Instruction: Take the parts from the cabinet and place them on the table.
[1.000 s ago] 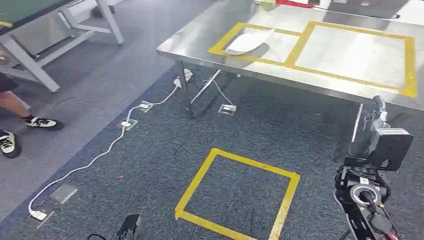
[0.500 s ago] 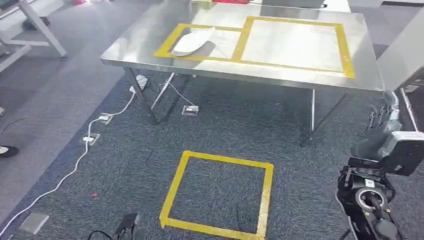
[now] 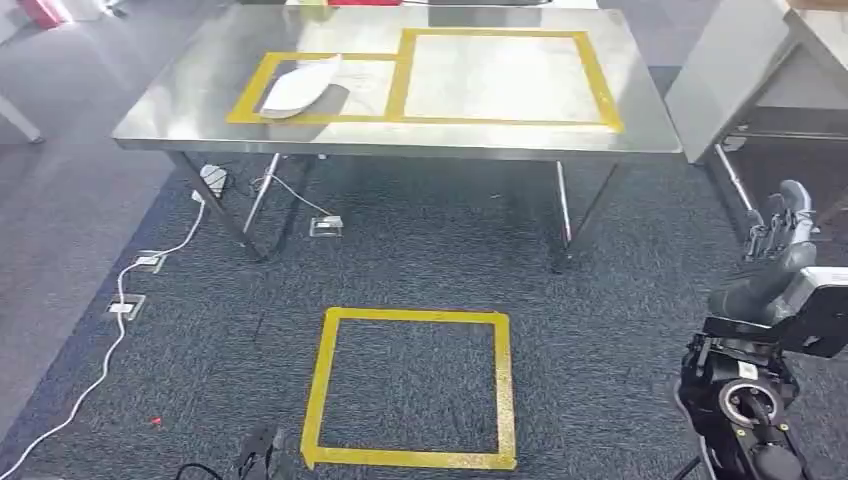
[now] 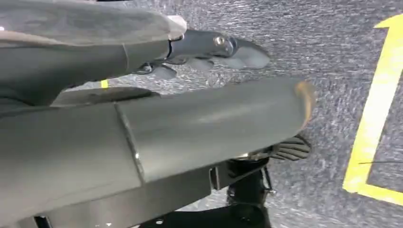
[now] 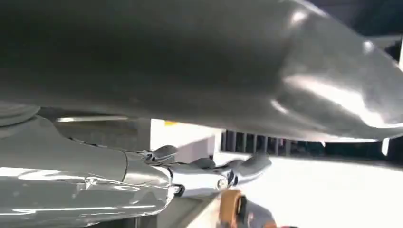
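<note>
Right hand point(image 3: 785, 225): low and off the table's point(image 3: 400, 145) right front corner, over the carpet point(image 3: 620, 330), clear of the table leg. Fingers point up and lie loosely side by side. In the right wrist view the fingers point(image 5: 214, 173) reach out straight, with the thumb point(image 5: 237, 66) well apart from them. Nothing held, nothing touched.

Left hand point(image 4: 190, 128): over the carpet in front of the table, beside the yellow floor square point(image 3: 317, 385). The dark fingers point(image 4: 218, 47) are stretched out and the thick thumb stands off from them (a narrow gap, with bare carpet seen through it). Nothing held.

Part: one white curved part point(image 3: 300, 85) lies flat on the table, inside the left taped outline point(image 3: 245, 90), near that outline's left side. The right taped outline point(image 3: 600, 80) adjoins it.

Other: a white cable point(image 3: 110, 340) runs along the floor left of the table. A grey metal unit point(image 3: 730, 70) stands just right of the table; I cannot tell what it is.
</note>
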{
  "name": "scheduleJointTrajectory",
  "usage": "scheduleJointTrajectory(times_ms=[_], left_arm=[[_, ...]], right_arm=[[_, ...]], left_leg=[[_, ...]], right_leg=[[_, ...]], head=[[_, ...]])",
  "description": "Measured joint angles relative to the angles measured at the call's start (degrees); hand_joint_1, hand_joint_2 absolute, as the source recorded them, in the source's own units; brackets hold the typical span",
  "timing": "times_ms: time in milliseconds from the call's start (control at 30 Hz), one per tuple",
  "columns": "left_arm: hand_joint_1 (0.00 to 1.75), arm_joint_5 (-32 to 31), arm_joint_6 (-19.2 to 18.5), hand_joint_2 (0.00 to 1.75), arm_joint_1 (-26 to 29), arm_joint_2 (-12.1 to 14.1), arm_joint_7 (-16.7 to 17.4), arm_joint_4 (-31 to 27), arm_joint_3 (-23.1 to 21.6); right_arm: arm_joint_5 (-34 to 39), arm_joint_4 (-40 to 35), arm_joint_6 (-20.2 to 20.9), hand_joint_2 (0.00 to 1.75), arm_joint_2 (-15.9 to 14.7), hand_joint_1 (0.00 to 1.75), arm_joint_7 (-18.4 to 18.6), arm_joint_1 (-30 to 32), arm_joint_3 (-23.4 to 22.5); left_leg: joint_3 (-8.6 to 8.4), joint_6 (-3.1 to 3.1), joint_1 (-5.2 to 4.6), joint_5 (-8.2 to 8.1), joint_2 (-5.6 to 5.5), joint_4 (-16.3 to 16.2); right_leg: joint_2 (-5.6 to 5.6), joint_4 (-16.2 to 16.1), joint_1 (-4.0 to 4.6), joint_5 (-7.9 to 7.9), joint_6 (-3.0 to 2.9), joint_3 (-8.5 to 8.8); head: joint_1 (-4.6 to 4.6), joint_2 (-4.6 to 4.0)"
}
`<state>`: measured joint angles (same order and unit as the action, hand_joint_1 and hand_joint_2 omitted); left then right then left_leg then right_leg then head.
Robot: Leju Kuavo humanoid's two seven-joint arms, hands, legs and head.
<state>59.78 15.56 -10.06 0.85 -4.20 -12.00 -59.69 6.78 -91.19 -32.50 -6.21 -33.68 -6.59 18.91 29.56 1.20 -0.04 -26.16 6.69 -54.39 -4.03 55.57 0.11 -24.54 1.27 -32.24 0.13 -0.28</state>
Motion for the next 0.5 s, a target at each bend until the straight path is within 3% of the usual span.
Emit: scheduleJointTrajectory(times_ms=[67, 100, 133, 167, 233, 267, 300, 333, 367, 400, 433, 500], left_arm=[[0.0, 0.0, -0.09, 0.0, -0.12, -0.02, 0.0, 0.0, 0.0], [0.0, 0.0, -0.13, 0.0, -0.28, 0.0, 0.0, 0.0, 0.0], [0.0, 0.0, -0.17, 0.0, -0.39, 0.0, 0.0, 0.0, 0.0], [0.0, 0.0, -0.26, 0.0, -0.33, 0.0, 0.0, 0.0, 0.0], [0.0, 0.0, -0.33, 0.0, 0.04, 0.02, 0.0, 0.0, 0.0], [0.0, 0.0, -0.33, 0.0, 0.23, 0.02, 0.04, 0.0, -0.02], [0.0, 0.0, -0.33, 0.0, 0.33, 0.02, 0.07, 0.0, -0.02], [0.0, 0.0, -0.33, 0.0, 0.3, 0.02, 0.04, 0.0, -0.02], [0.0, 0.0, -0.33, 0.0, 0.2, 0.02, 0.04, 0.0, -0.02], [0.0, 0.0, -0.33, 0.0, 0.13, 0.04, 0.04, 0.0, -0.02], [0.0, 0.0, -0.33, 0.0, 0.1, 0.19, 0.07, 0.0, -0.02], [0.0, 0.0, -0.35, 0.0, 0.1, 0.2, 0.07, 0.0, -0.02]], right_arm=[[0.0, -0.07, 0.0, 0.0, 0.0, 0.0, 0.02, 0.13, -0.24], [0.0, -0.28, 0.04, 0.0, 0.04, 0.0, 0.02, 0.22, -0.28], [0.0, -0.48, 0.04, 0.0, 0.07, 0.0, -0.07, 0.09, -0.31], [0.0, -0.48, 0.06, 0.0, 0.07, 0.0, 0.02, 0.04, -0.35], [0.0, -0.5, 0.07, 0.0, 0.09, 0.0, 0.04, 0.14, -0.37], [0.0, -0.48, 0.07, 0.0, 0.15, 0.0, 0.07, 0.2, -0.37], [0.0, -0.48, 0.11, 0.0, 0.2, 0.0, 0.09, 0.33, -0.35], [0.0, -0.48, 0.11, 0.0, 0.2, 0.0, 0.09, 0.34, -0.37], [0.0, -0.5, 0.11, 0.0, 0.2, 0.0, 0.09, 0.32, -0.37], [0.0, -0.52, 0.11, 0.0, 0.2, 0.0, 0.09, 0.32, -0.37], [0.0, -0.59, 0.11, 0.0, 0.22, 0.0, 0.09, 0.31, -0.37], [0.0, -0.66, 0.11, 0.0, 0.22, 0.0, 0.09, 0.29, -0.39]], left_leg=[[-0.41, 0.58, -0.03, -0.16, 1.64, 0.23], [-0.34, 1.09, 0.31, -0.9, 0.49, -0.44], [0.63, 1.37, 0.38, -2.61, -2.92, -2.92], [2.81, 1.45, 0.43, -5.15, -4.93, -7.56], [7.73, 1.54, 0.43, -8.96, -6.16, -17.36], [9.12, 1.56, 0.42, -9.16, -6.28, -19.67], [9.07, 1.42, 0.42, -7.81, -6.33, -18.88], [7.65, 1.2, 0.42, -5.27, -6.43, -15.31], [5.28, 0.9, 0.44, -2.22, -6.89, -9.75], [2.79, 0.58, 0.46, 0.33, -8.68, -4.29], [1.5, 0.28, 0.69, 0.94, -12.25, -0.75], [1.27, 0.4, 0.7, 1.0, -10.9, -0.09]], right_leg=[[1.66, -0.22, -0.04, 0.21, -0.84, -0.14], [2.41, -0.65, -0.51, 0.47, -1.23, 0.28], [3.02, -0.71, -0.63, 0.61, -1.5, 0.22], [3.61, -0.71, -0.64, 0.74, -1.76, 0.12], [5.26, -0.69, -0.61, 0.83, -1.97, -0.1], [6.19, -0.67, -0.6, 0.88, -2.01, -0.15], [7.19, -0.67, -0.6, 0.9, -1.99, -0.11], [8.18, -0.65, -0.61, 0.93, -1.93, -0.06], [9.09, -0.61, -0.62, 0.97, -1.87, 0.01], [9.83, -0.6, -0.63, 1.0, -1.81, 0.05], [10.46, -0.56, -0.66, 1.07, -1.61, -0.12], [11.84, -0.41, -0.65, 1.24, -0.9, -0.66]], head=[[0.04, 0.0], [0.0, 0.0], [-0.31, 0.0], [-0.5, 0.0], [-0.7, 0.0], [-0.7, 0.0], [-0.81, 0.0], [-0.92, 0.0], [-0.96, 0.0], [-1.07, 0.0], [-1.11, 0.0], [-0.89, 0.0]])
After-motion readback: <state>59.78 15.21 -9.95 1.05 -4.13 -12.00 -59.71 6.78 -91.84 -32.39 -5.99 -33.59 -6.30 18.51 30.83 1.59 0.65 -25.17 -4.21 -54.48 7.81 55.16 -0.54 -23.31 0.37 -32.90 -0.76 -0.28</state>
